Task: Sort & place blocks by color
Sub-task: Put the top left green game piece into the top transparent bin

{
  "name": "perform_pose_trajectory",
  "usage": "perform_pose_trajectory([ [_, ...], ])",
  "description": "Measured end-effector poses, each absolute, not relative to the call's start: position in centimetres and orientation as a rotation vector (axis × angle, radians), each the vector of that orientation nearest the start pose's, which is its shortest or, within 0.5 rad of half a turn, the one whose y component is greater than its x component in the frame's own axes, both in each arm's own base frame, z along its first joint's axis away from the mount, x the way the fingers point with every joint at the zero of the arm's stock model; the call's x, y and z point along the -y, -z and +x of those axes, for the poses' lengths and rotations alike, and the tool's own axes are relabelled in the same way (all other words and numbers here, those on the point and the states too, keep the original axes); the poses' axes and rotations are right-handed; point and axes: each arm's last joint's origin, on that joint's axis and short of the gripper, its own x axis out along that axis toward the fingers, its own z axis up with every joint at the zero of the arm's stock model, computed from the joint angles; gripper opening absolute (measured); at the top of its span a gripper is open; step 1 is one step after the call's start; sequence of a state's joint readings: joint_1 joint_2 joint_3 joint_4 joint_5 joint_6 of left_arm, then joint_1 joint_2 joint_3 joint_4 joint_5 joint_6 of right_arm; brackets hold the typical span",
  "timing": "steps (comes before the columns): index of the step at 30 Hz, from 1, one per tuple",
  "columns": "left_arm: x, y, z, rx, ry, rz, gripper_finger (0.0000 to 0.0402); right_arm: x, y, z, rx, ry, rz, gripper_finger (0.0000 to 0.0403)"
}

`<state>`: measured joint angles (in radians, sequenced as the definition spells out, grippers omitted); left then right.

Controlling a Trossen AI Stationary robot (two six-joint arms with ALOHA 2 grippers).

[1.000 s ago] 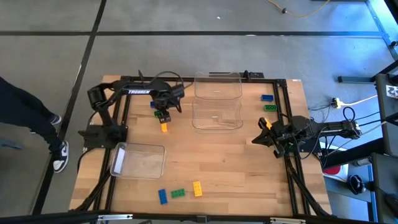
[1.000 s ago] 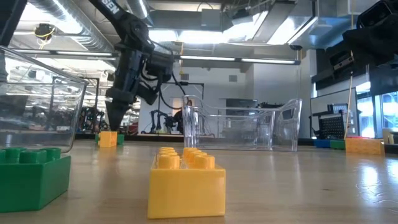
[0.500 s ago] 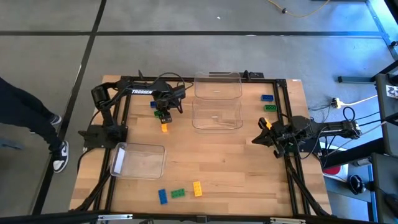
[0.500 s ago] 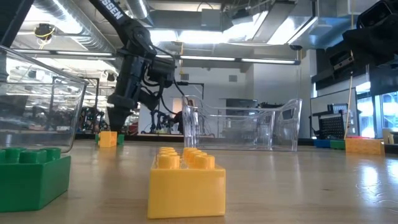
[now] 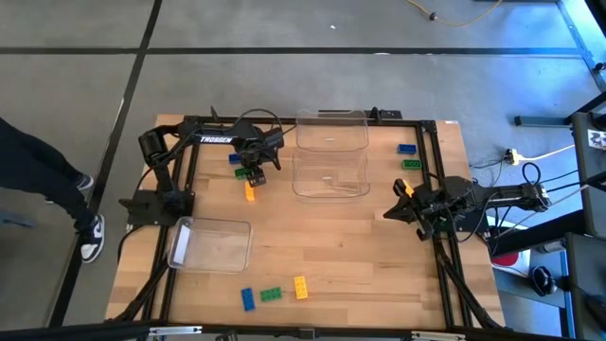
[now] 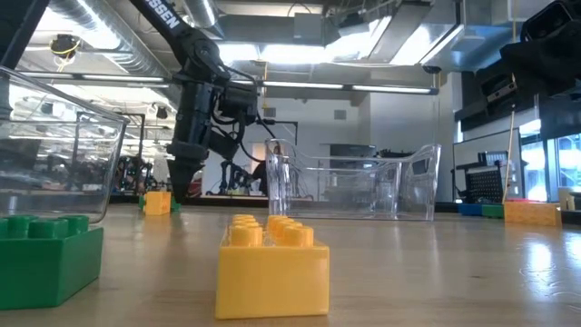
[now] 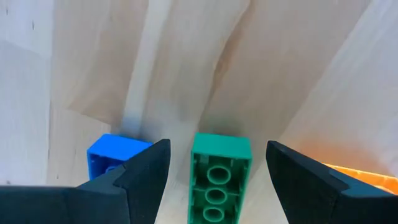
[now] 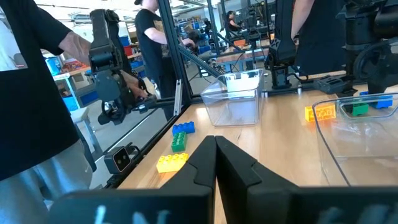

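Note:
My left gripper (image 5: 252, 172) (image 6: 182, 193) hangs open over the far-left group of bricks, fingers pointing down. In the left wrist view its fingers stand on either side of the green brick (image 7: 221, 177) without touching it. The blue brick (image 7: 112, 158) lies just outside one finger and the yellow-orange brick (image 7: 364, 174) outside the other. All three rest flat on the wood; the green one lies with its hollow underside showing. My right gripper (image 5: 390, 212) (image 8: 216, 142) waits shut at the table's right side, near a yellow-orange brick (image 5: 404, 188).
Two clear bins (image 5: 331, 131) (image 5: 329, 174) stand at the far middle and a third (image 5: 210, 242) at the near left. A blue (image 5: 406, 149) and a green brick (image 5: 411, 164) lie far right. Three more (image 5: 247, 298) (image 5: 271, 295) (image 5: 300, 288) lie near the front edge. People stand beyond the table.
My left gripper has shifted a little toward the table's right, from above the yellow-orange brick to above the green brick beside it. The bricks have stayed where they were.

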<state>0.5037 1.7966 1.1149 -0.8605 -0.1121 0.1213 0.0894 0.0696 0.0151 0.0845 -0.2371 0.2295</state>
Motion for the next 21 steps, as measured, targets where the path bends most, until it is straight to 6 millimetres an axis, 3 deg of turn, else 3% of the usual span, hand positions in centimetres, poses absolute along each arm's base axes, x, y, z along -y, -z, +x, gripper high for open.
perform_pose_trajectory([
  [11, -15.2, -15.5, 26.0, -1.642, -0.343, -0.208, 0.0259, -1.6, -17.1, 9.9, -0.007, -0.328, 0.225, 0.0012],
  [21, -14.5, -13.5, 24.3, -1.681, -0.325, -0.24, 0.0259, -1.6, -17.1, 9.9, -0.008, -0.328, 0.225, 0.0012],
])
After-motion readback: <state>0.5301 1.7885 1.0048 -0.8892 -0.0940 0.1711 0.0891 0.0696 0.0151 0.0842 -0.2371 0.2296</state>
